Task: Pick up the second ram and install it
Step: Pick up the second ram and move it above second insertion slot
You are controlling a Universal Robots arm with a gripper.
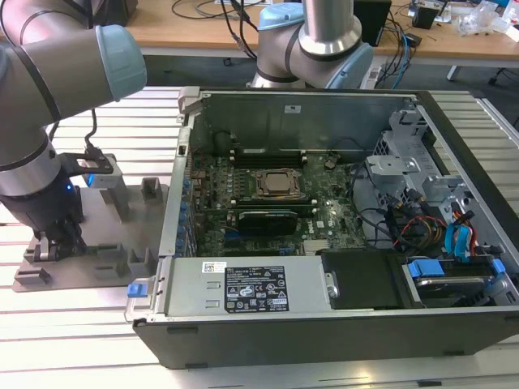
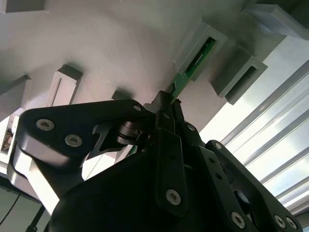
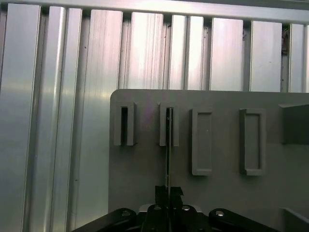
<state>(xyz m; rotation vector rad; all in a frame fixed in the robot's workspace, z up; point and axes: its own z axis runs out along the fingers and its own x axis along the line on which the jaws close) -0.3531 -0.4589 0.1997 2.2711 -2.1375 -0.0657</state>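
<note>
Grey plastic holder tray on a slatted aluminium table, seen in the exterior view. It lies beside the open computer case, on the exterior view's left. The arm reaches straight down. Its gripper is low over the tray, near the tray's edge at the exterior view's left. Inside the case, the square processor socket sits mid-board, well apart from the gripper.

Second wrist view: the black fingers are pressed together on the middle of the second ram, a thin green board. One end of the ram sits inside a slotted block of the tray. A neighbouring slotted block stands just beside it.

First wrist view: the ram appears edge-on as a thin dark line. It runs from the gripper into the second block from the tray's corner. The block nearer that corner and two wider blocks share the same row along the tray's edge. The table's slats lie beyond that edge.
</note>
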